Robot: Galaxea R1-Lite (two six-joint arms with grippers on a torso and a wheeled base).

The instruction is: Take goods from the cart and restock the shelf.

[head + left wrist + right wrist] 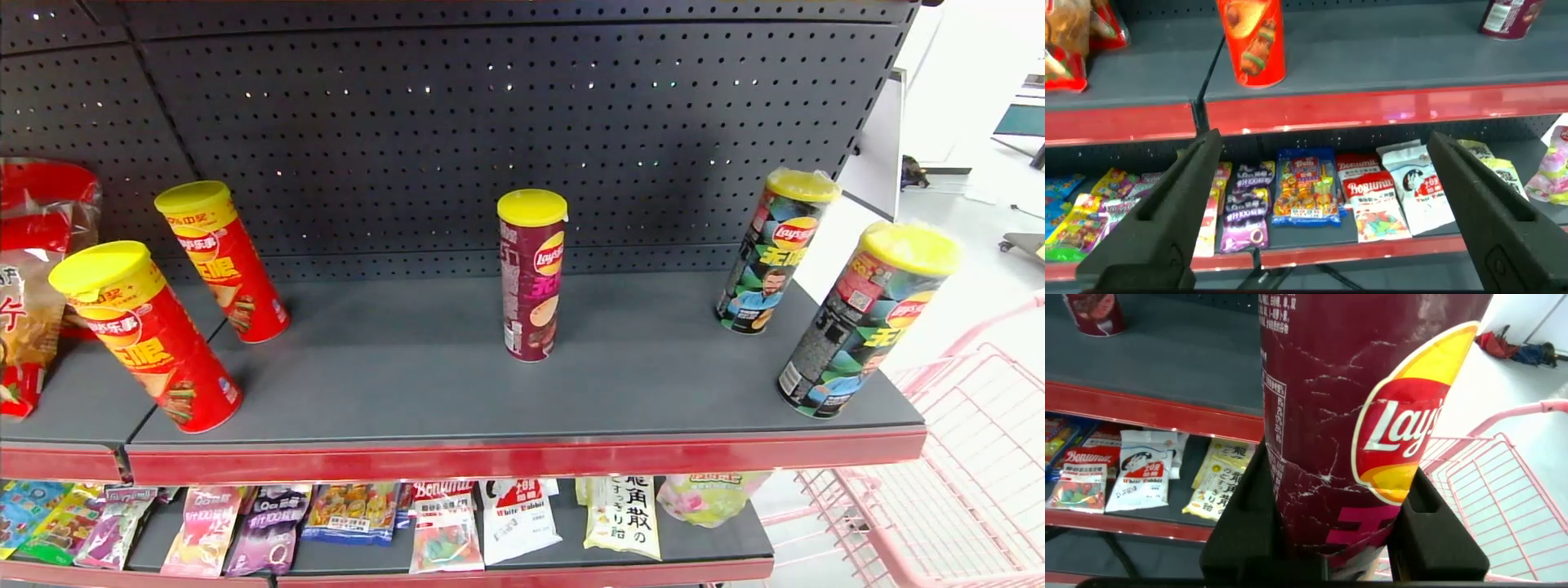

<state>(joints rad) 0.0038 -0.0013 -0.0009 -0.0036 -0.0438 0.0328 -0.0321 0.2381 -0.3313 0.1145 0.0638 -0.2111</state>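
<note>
One maroon cardboard crisp tube (1364, 416) clamped in right gripper (1339, 531), roughly upright; pink wire cart (1503, 482) beside gripper, grey red-edged shelf (1151, 400) beyond it. Tube likely light, stiff-walled yet crushable, glossy: hold mid-body, moderate squeeze. Grip height hard to judge. Left gripper (1323, 139) spread wide, empty, facing lower-shelf snack packets (1306, 188).

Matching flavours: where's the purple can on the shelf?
Head view: the purple can stands centred on the shelf, between a red can leftward and a dark can rightward.

Shelf (408, 384) with upright chip cans (531, 278)
</note>
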